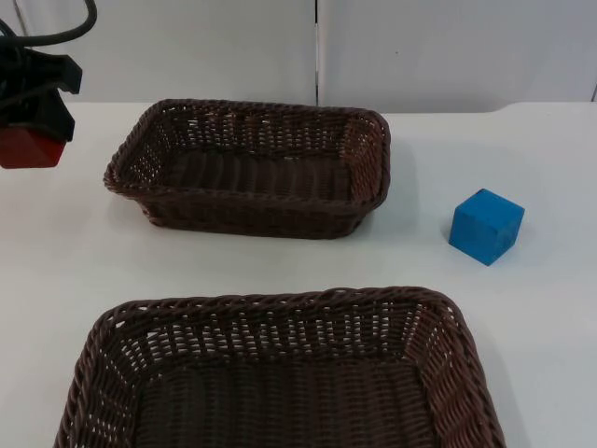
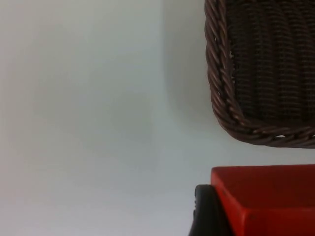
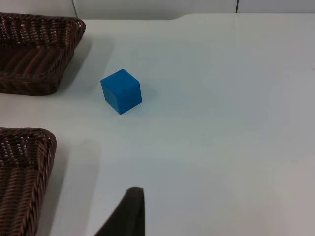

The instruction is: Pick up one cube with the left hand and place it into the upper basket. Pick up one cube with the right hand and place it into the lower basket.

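At the far left of the top view my left gripper [image 1: 33, 129] is shut on a red cube [image 1: 26, 149], held above the table just left of the upper basket [image 1: 250, 200]. The left wrist view shows the red cube [image 2: 268, 196] clamped beside a black fingertip [image 2: 206, 212], with the upper basket's corner [image 2: 231, 110] just beyond it. A blue cube [image 1: 486, 227] rests on the table to the right of the upper basket. My right gripper [image 3: 128, 216] hangs back from the blue cube [image 3: 121, 91], well apart from it. The lower basket [image 1: 280, 301] lies at the near edge.
Both wicker baskets hold nothing. In the right wrist view the upper basket [image 3: 37, 73] and the lower basket's corner [image 3: 29, 142] lie to one side of the blue cube. White table surrounds the cube. The grey partition wall [image 1: 233, 47] closes the back.
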You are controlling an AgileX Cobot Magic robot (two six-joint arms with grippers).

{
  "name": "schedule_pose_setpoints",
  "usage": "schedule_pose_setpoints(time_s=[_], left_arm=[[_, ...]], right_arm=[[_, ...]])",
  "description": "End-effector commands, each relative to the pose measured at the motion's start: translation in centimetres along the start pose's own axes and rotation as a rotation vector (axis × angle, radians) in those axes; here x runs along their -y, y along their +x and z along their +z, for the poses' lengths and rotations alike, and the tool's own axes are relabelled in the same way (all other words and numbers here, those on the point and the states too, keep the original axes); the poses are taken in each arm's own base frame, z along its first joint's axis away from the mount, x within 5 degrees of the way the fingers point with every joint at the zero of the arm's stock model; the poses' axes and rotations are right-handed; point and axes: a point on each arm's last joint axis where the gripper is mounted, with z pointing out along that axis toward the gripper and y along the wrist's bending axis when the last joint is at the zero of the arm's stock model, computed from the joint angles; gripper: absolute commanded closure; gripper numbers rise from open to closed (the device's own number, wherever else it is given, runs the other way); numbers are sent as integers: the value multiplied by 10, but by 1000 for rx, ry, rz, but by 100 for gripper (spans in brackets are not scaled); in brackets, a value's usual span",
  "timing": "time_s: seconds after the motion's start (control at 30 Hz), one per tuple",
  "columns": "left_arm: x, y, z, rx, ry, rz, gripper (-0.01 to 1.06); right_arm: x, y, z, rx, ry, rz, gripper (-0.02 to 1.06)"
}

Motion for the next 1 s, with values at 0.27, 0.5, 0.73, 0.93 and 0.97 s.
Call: schedule_pose_setpoints(time_s=[0.27,0.5,0.73,0.93,0.97], left_arm=[[7,-7,-7,-3,29,2,105],[38,-34,-13,66,80,103,105],[64,-51,-7,105,118,163,105],[91,-67,16,108,158,214,105],[96,-69,20,108,166,224,105]], right_arm=[[0,0,0,6,6,5,-1],[0,0,0,4,6,3,-1],[0,0,0,4,6,3,-1],[0,0,0,4,6,-2,-1],[0,0,0,4,6,-2,-1]])
